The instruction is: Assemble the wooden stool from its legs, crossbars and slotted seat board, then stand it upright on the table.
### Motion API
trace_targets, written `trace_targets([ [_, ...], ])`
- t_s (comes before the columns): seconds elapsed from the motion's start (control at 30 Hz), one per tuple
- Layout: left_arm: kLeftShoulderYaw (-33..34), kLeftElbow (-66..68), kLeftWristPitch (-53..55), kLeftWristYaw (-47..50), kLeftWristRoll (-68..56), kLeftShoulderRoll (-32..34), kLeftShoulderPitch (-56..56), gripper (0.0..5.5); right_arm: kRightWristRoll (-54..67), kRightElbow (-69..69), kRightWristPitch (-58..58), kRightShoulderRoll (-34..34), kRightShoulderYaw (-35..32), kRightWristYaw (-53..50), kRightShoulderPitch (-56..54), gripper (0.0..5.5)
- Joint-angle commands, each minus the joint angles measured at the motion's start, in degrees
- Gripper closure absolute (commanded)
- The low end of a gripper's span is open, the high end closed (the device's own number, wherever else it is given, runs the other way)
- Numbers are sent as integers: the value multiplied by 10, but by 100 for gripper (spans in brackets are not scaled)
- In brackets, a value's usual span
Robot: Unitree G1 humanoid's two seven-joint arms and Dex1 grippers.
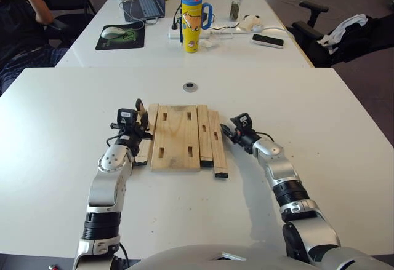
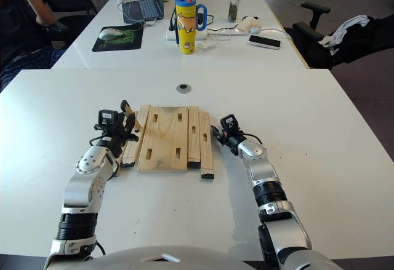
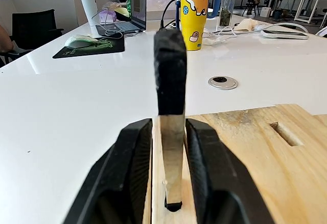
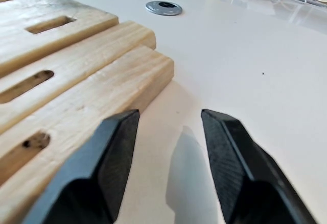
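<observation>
The wide white table [image 1: 320, 116] carries the pale slotted wooden seat board [image 1: 177, 138] lying flat, slots up, probably so parts can be pressed down into them, with long square wooden legs [image 1: 215, 144] tight against its right edge. At its left edge the left end effector [image 3: 171, 175] is clenched on a thin black-tipped wooden slat [image 3: 172, 142], tilting it upward as if for fitting; the right end effector [image 4: 171, 117] sits released just beside the outermost leg, seemingly ready to take it
</observation>
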Motion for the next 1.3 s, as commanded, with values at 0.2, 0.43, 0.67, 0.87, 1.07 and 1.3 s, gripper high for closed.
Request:
trace_targets([
  [0.2, 25, -44, 34, -1, -18, 11, -45, 508, 9, -7, -7, 1, -17, -14, 1, 324],
  [0.43, 83, -90, 117, -24, -123, 18, -155, 508, 97, -27, 21, -7, -89, 25, -19, 300],
  [0.67, 171, -52, 227, -118, -408, 0, -250, 508, 447, -134, 309, -29, -216, 194, -42, 190],
  [0.87, 188, -12, 300, -134, -548, 11, -286, 508, 601, -130, 480, -77, -276, 224, -74, 101],
  [1.07, 181, 18, 331, -132, -612, 13, -282, 508, 704, -132, 585, -85, -303, 238, -84, 55],
  [1.3, 167, 20, 347, -116, -658, 1, -271, 508, 706, -155, 595, -76, -280, 236, -82, 55],
])
